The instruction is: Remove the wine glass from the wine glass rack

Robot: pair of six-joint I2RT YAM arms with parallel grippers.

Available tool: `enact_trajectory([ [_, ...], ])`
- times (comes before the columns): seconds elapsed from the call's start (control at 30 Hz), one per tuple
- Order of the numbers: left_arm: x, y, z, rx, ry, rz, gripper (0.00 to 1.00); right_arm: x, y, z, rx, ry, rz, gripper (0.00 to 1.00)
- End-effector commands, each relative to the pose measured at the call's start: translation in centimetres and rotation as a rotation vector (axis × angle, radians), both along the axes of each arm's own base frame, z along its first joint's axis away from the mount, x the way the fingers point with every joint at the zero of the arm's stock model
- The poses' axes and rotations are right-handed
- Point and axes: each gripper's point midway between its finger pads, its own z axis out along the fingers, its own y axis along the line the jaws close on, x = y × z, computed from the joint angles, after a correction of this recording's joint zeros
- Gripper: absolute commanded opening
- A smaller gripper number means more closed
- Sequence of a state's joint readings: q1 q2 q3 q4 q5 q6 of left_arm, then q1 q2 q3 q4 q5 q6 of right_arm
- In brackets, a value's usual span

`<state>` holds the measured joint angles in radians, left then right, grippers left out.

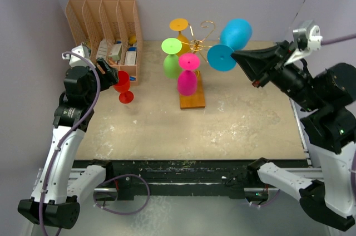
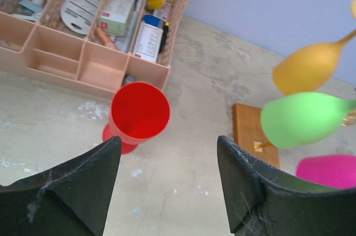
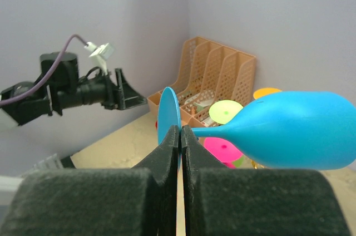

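Right tool (image 3: 181,133): fingers pressed together on the blue wine glass (image 3: 295,130) at its round foot, with the bowl lying sideways to the tool's right. Just beyond the tool's tip stands the wine glass rack (image 1: 192,99), gold wire on a wooden base, carrying a green glass (image 2: 303,119), a pink glass (image 1: 187,82) and an orange glass (image 2: 308,69); whether the blue foot touches the wire cannot be told. Left tool (image 2: 167,147): fingers apart and empty, poised above the red wine glass (image 2: 139,111), which stands upright on the bench (image 1: 245,113) beside the peach file organizer (image 2: 83,63).
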<state>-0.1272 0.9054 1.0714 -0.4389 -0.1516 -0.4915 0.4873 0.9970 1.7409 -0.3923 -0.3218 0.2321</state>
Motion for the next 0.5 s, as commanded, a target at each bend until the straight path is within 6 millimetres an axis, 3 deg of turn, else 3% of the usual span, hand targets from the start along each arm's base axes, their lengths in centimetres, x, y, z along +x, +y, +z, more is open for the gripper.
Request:
enact_trajectory([
  [0.0,-2.0,-2.2,5.5,-0.086,-0.114,-0.111,0.73,-0.8,0.4,-1.2,-0.081,-0.032,0.005,0.00],
  [0.27,-7.1,-2.1,7.9,-0.097,-0.141,-0.144,0.73,-2.0,3.5,-4.4,-0.192,-0.015,0.102,0.00],
  [0.47,-9.0,-3.8,7.5,-0.120,-0.086,-0.249,0.79,-2.5,6.4,-6.5,-0.300,-0.013,0.102,0.00],
])
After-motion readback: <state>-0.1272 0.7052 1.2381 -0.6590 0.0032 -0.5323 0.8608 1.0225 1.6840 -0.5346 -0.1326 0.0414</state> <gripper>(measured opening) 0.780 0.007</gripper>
